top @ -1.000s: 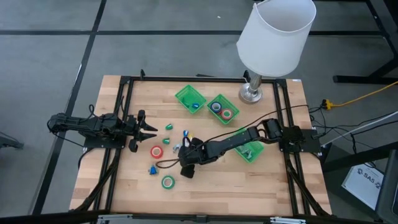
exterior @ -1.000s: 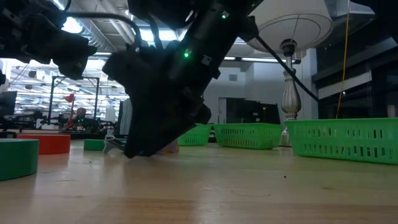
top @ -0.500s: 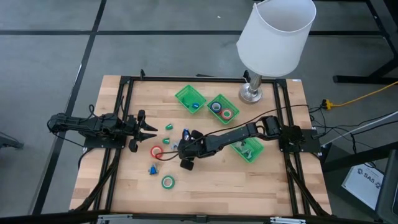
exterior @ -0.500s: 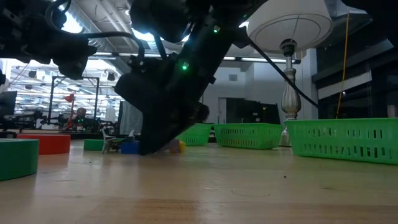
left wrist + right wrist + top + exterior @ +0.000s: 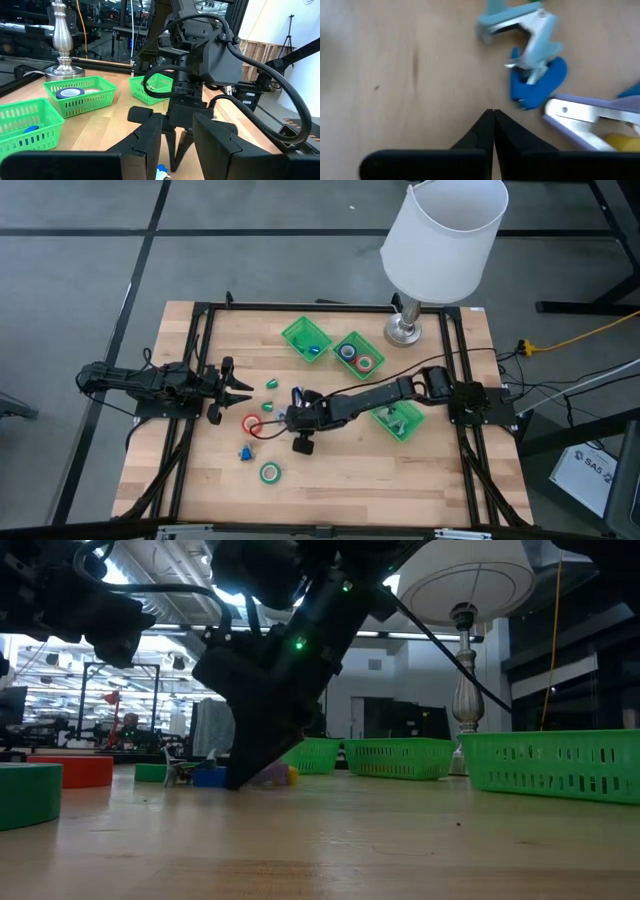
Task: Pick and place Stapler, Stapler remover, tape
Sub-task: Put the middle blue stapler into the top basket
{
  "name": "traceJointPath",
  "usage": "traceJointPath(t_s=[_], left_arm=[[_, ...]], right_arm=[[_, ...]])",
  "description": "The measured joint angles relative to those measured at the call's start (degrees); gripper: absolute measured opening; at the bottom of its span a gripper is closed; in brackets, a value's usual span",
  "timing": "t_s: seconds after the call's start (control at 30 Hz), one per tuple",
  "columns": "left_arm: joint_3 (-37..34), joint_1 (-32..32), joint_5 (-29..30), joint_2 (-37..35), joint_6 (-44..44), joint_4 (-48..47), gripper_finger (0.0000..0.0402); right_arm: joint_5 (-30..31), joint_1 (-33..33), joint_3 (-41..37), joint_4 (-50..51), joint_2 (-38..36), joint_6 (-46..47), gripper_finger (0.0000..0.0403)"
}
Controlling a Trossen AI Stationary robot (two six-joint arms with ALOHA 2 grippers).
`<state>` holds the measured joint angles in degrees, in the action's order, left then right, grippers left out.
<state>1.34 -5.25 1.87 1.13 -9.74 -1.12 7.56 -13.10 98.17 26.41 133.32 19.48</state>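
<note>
Staple remover [image 5: 536, 82], blue with pale metal claws, lies on the worktop [image 5: 410, 90] just beyond the right gripper [image 5: 493, 122], whose 2 fingers are pressed together and carry nothing. It looks small, light and rigid; the smooth plastic wings would likely slip, so a pinch across the narrow body between the wings seems the safer hold, and the fingers would need to part first. Touching it on one side lies a stapler [image 5: 590, 117] with a pale purple top and metal base, probably heavier and stiff, best taken across its long sides near the middle. In the high view this cluster sits mid-worktop beside the right gripper [image 5: 296, 420]. Near it lie a red tape roll [image 5: 252, 423] and a green tape roll [image 5: 270, 472], light hard rings. Farther off, the left gripper [image 5: 240, 387] waits with its fingers spread, empty. Farthest, 3 green baskets [image 5: 305, 334] stand by a lamp [image 5: 445, 240].
</note>
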Motion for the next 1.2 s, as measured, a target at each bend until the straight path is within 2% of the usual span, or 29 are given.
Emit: traceJointPath(t_s=[0.17, 0.4, 0.5, 0.6, 0.87, 1.2], left_arm=[[0.0, 0.0, 0.0, 0.0, 0.0, 0.0, 0.0107], [0.0, 0.0, 0.0, 0.0, 0.0, 0.0, 0.0107], [0.0, 0.0, 0.0, 0.0, 0.0, 0.0, 0.0107], [0.0, 0.0, 0.0, 0.0, 0.0, 0.0, 0.0107], [0.0, 0.0, 0.0, 0.0, 0.0, 0.0, 0.0107], [0.0, 0.0, 0.0, 0.0, 0.0, 0.0, 0.0107]], right_arm=[[-6.6, -0.2, 0.1, 1.0, -0.1, -4.8, 0.007], [-12.5, 0.0, 0.0, 2.6, -0.9, -6.3, 0.0178], [-12.8, 0.2, 0.6, 4.8, -1.5, -8.1, 0.0222], [-9.7, 0.3, 2.8, 7.6, -1.5, -10.3, 0.0252], [-0.4, 1.0, 5.6, 6.3, -1.7, -19.8, 0.0273], [0.4, 3.7, 5.7, 1.2, -1.0, -22.7, 0.0273]])
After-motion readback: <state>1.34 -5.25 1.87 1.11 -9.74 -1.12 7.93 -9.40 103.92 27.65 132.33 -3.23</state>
